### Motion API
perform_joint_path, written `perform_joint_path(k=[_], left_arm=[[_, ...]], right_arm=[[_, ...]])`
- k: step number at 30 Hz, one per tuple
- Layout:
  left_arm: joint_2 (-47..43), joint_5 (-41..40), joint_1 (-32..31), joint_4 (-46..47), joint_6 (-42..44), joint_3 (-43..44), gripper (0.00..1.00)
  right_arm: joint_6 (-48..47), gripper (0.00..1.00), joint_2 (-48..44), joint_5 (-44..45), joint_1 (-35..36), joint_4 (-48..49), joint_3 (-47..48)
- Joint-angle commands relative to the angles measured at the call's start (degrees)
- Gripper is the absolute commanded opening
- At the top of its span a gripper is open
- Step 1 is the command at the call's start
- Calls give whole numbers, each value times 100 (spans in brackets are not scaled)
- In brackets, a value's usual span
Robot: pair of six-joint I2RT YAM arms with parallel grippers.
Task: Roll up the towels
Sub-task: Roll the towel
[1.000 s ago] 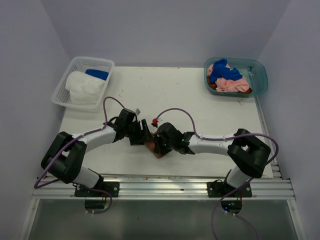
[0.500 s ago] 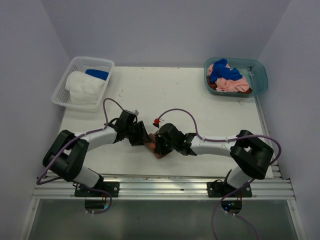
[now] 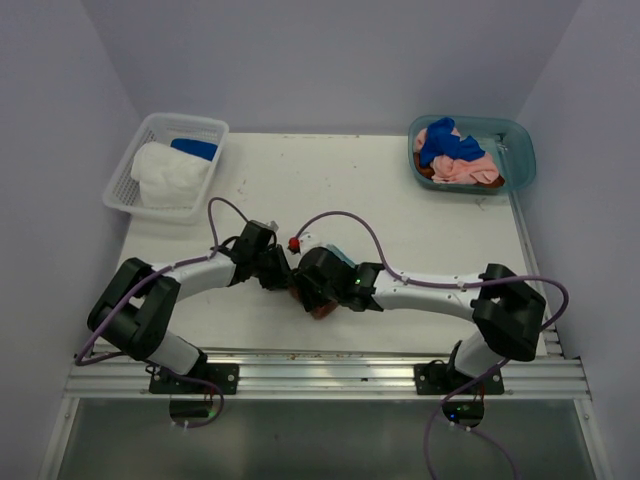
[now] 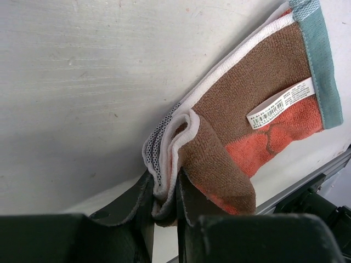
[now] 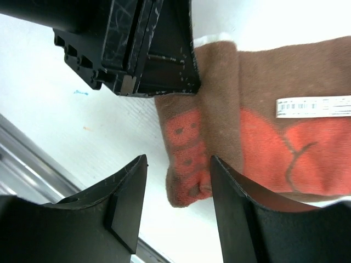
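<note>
Near the front edge of the worktop [image 3: 400,210] the brown towel [image 4: 247,126] lies, its folded edge pinched in the left tool [image 4: 164,201]; the right tool [image 5: 178,183] stands half open over its end.

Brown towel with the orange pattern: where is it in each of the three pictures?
Top external: brown towel peeks out low centre, mostly hidden.
Left wrist: brown towel fills the right half, up to the top corner.
Right wrist: brown towel lies across the right half, mid-height.
Shared landmark: its white barcode label, seen in both wrist views.
</note>
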Motion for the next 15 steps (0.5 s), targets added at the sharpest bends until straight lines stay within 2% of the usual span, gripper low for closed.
perform_joint_path(k=[1, 6, 15], left_arm=[[-142, -219, 8, -280, -67, 140, 12], [-142, -210, 8, -341, -76, 184, 12], [-186, -210, -1, -429, -59, 184, 12]], right_arm=[[-461, 53, -41, 871, 148, -548, 364], [-752, 53, 388, 1109, 491, -566, 610], [-989, 51, 1031, 1092, 544, -127, 734]])
